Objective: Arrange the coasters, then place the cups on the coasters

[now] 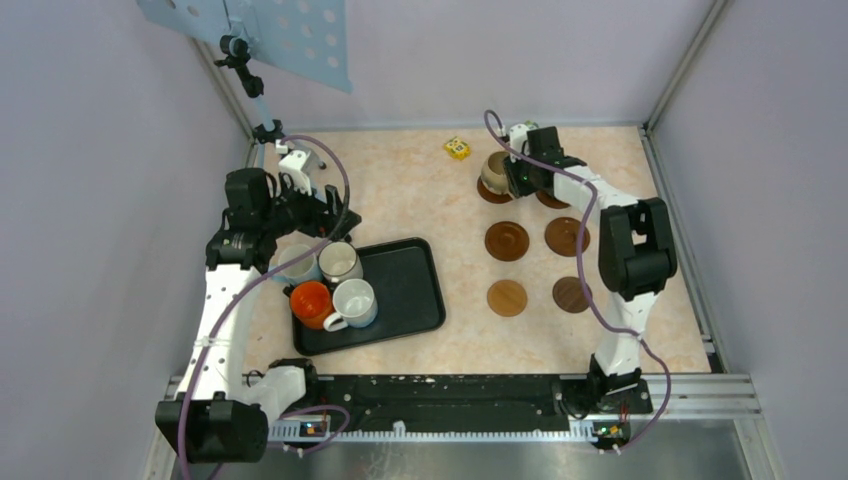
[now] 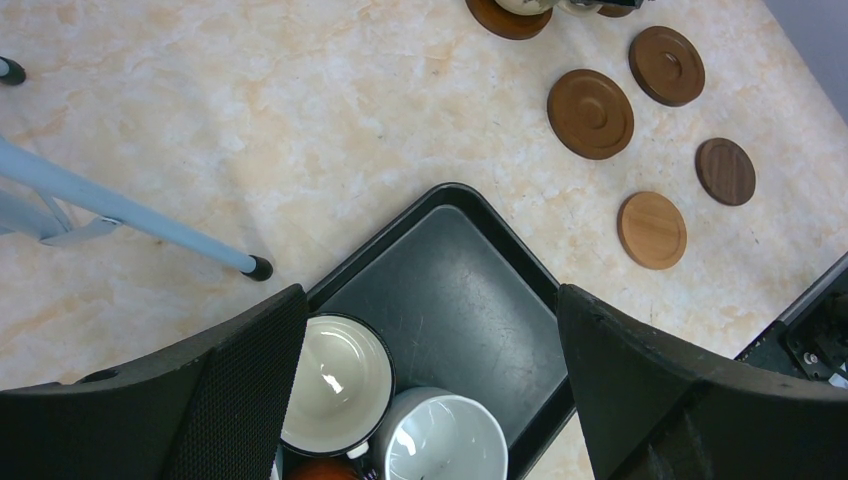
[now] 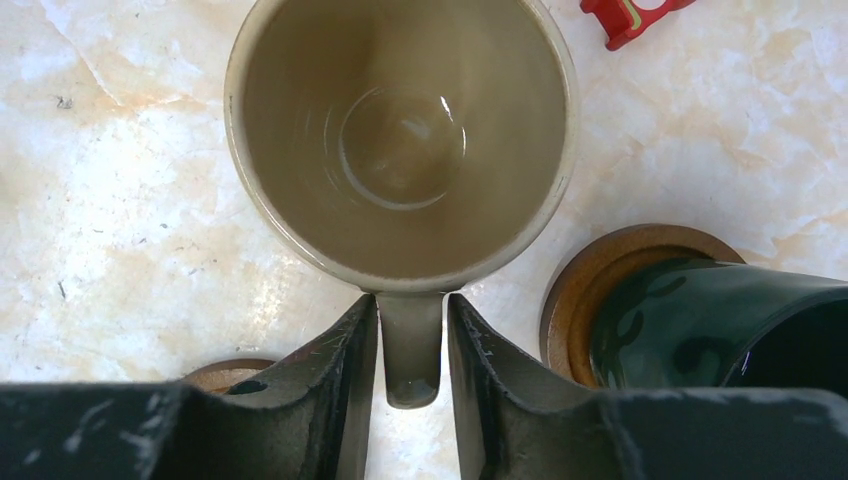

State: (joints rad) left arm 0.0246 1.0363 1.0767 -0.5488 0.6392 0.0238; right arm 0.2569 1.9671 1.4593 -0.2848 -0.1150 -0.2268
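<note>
The right gripper [image 3: 412,345] was opening around the beige mug's [image 3: 400,140] handle; the mug sat at twelve o'clock, seemingly over a coaster [image 1: 494,192]. The left gripper [image 2: 430,390] hung released above the tray [image 2: 450,290] at nine o'clock.

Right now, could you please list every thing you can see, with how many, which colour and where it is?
Coasters: six, brown, right half of table, two rows.
Beige mug: one, on far left coaster, handle between right gripper's fingers.
Dark green mug: one, on far right coaster.
Tray: one, black, left of centre.
Mugs in tray: four; orange, white, white with dark rim, one pale, partly hidden.
Yellow block: one, far edge.
Left gripper: open, above tray.
Right gripper: opening around beige mug's handle.
</note>
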